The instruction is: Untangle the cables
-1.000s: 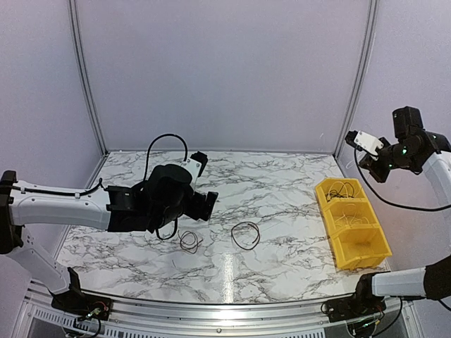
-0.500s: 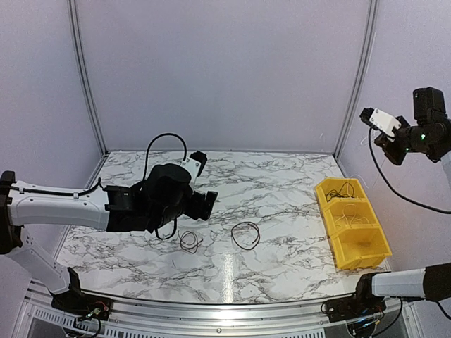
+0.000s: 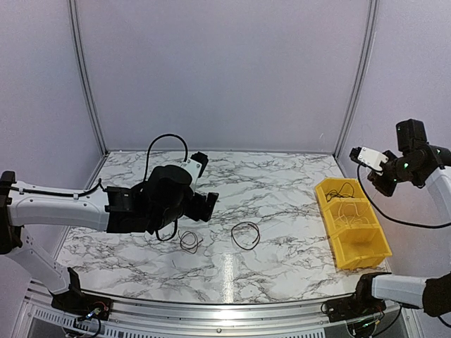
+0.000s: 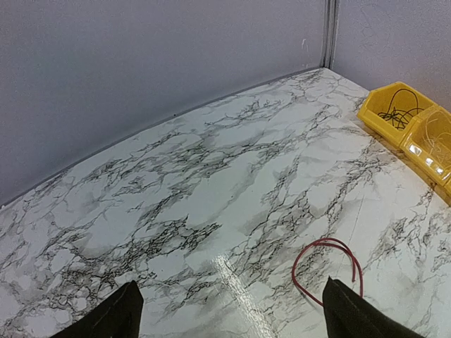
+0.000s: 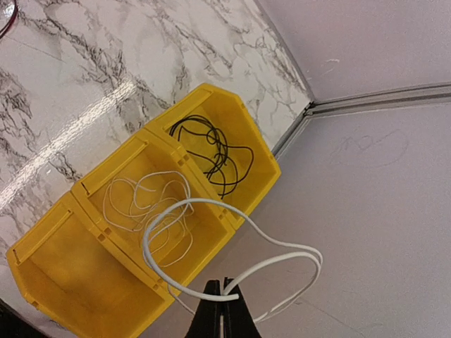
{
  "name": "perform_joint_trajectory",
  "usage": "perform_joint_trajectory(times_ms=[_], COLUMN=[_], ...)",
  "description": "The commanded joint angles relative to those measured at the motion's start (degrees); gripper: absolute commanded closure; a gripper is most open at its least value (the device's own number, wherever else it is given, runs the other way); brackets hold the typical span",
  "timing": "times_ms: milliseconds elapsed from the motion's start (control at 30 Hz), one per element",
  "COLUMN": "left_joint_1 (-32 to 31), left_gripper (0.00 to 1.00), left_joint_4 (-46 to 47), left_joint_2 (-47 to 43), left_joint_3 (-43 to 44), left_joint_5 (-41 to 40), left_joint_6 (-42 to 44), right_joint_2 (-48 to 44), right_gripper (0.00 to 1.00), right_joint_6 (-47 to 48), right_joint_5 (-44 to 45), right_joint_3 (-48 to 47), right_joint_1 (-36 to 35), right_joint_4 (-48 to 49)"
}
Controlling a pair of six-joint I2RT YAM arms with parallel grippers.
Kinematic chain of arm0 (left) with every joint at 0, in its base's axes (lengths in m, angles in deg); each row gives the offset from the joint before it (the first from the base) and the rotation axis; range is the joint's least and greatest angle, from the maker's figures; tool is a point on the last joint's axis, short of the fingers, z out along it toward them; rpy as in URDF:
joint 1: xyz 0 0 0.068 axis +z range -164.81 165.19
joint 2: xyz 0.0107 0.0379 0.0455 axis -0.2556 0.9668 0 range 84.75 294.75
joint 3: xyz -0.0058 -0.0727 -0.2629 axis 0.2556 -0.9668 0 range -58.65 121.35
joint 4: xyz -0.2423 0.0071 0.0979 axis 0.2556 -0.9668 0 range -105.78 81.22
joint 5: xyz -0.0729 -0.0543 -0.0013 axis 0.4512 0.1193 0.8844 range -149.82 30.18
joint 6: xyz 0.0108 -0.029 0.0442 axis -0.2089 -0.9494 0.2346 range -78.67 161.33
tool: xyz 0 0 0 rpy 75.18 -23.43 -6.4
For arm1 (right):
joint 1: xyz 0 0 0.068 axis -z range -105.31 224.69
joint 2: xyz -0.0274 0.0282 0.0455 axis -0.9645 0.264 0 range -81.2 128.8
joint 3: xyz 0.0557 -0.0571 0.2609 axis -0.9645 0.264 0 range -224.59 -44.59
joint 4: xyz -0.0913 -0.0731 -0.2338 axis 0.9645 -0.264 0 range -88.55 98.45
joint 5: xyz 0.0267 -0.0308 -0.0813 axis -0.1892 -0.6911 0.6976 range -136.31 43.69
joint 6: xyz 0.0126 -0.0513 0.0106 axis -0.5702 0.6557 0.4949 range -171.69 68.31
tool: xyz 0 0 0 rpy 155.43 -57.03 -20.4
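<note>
Dangling looped white wire [image 5: 194,201], glossy yellow bin [image 5: 77,271]

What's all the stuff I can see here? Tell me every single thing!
table: one, white-and-grey marble, under everything.
bin: one, yellow, three compartments, on the table's right side.
black cables: a bunch, black, far compartment.
white cables: a bunch, white, middle compartment.
hanging cable: one, white, pinched up in the air near the bin.
red cable: one loop, red, middle of the table.
small tangle: one, dark, left of the red cable.
left gripper: one, black, open, above the table.
right gripper: one, black, shut on the hanging cable.
</note>
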Motion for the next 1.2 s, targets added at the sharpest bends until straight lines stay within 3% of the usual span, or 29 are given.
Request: perform_joint_trajectory(times_ms=[0,533,1033,1100,1167], left_joint_1=[-0.6,-1.0,-1.2,-1.2,-1.2], left_gripper=[0.09,0.09,0.09,0.09,0.09], left_joint_4=[-0.9,-0.8,-0.8,-0.7,-0.8], left_joint_2=[-1.6,-1.7,-1.1,-1.1,-1.0], left_joint_3=[1.3,1.4,1.4,1.4,1.4], left_joint_5=[-1.1,-2.3,-1.8,-1.5,-1.8], left_joint_6=[0.4,1.5,1.7,1.6,1.7], right_joint_2=[-0.1,18.0,27.6,27.9,27.7], right_gripper=[1.00,1.00,1.00,0.97,0.88], right_joint_6=[1.8,-0.5,-4.8,-5.1,-5.4], right_joint_5=[3.6,0.9,8.3,7.6,5.9], right_joint_3=[4.6,14.2,16.4,16.2,14.9], right_joint_1=[0.5,0.9,1.1,1.1,1.1], right_joint_4=[3.2,3.7,16.2,15.9,13.5])
